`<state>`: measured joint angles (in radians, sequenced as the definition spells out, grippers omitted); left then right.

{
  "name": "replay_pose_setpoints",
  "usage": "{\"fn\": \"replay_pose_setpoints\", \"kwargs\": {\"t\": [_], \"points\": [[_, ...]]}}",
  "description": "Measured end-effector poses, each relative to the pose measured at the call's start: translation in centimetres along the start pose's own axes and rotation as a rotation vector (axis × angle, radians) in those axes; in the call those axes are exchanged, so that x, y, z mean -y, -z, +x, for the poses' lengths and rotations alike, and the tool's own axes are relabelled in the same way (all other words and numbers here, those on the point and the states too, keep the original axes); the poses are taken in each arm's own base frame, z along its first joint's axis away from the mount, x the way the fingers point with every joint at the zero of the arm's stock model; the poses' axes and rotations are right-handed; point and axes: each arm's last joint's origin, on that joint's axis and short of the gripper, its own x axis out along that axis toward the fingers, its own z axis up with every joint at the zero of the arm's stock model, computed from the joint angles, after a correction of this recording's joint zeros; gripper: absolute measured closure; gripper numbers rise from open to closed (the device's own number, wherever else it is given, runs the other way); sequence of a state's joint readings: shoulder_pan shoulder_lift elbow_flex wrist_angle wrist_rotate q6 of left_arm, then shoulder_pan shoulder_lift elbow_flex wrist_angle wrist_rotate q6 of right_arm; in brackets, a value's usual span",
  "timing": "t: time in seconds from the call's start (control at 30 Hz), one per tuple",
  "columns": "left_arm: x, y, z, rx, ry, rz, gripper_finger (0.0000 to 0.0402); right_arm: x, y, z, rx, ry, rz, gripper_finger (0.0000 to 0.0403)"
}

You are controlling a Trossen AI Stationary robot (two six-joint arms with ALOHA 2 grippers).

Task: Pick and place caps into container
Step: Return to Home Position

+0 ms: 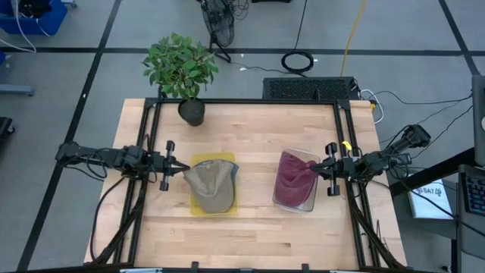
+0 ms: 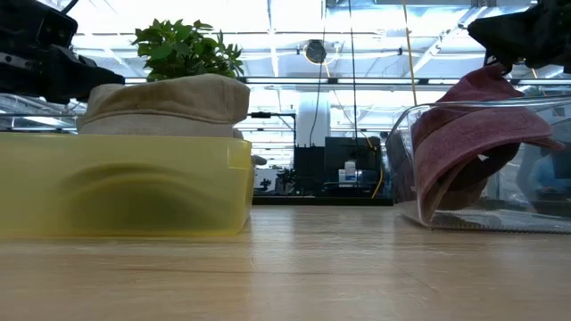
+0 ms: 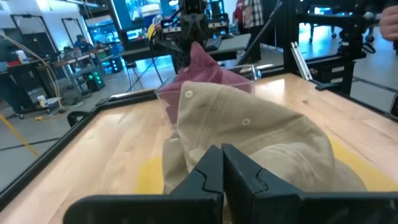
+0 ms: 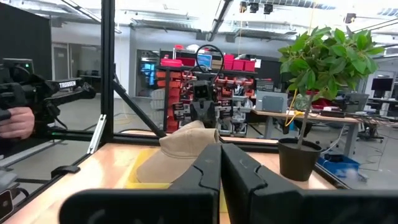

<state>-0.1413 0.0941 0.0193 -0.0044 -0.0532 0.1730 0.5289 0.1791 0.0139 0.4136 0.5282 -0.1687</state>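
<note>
A khaki cap (image 1: 212,186) lies heaped on top of a yellow container (image 1: 198,208); the low view shows it well above the rim (image 2: 161,98). My left gripper (image 1: 184,168) is shut at this cap's left edge. A maroon cap (image 1: 294,180) sits in a clear container (image 1: 307,206), and one corner rises above the rim (image 2: 486,85). My right gripper (image 1: 318,167) is shut at that raised corner. Other caps are hidden or out of view, except a blue-grey cap's edge showing from under the khaki cap at its right. My left gripper pinches the khaki cap at its left edge (image 3: 198,154), coming level from the table's left; its own fingers hide the exact spot. The cap rests on the pile in the yellow container. My right gripper holds the maroon cap by its raised right corner (image 1: 312,164), coming level from the table's right. The cloth peaks up to the fingers (image 2: 492,73) and the rest slumps into the clear container. The right wrist view shows none of the cloth.
A potted plant (image 1: 186,72) stands at the table's far edge, behind the yellow container. A dark frame (image 1: 250,102) runs around the tabletop. Bare wood lies between the two containers (image 1: 254,182) and along the near edge. A person's hand (image 4: 15,121) shows beyond the table.
</note>
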Motion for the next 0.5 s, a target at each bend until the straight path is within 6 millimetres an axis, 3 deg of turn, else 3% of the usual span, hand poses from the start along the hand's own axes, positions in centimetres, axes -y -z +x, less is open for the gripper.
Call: {"fn": "replay_pose_setpoints", "kwargs": {"t": [0.23, 0.5], "points": [[0.01, 0.04, 0.04, -0.006, 0.001, 0.001, 0.0398, 0.0, 0.0, 0.0, 0.0, 0.0, -0.057, 0.0403], [0.0, -0.02, 0.04, 0.002, 0.0, -0.004, 0.0362, 0.0, -0.07, 0.0, 0.007, -0.001, -0.076, 0.0403]]}}
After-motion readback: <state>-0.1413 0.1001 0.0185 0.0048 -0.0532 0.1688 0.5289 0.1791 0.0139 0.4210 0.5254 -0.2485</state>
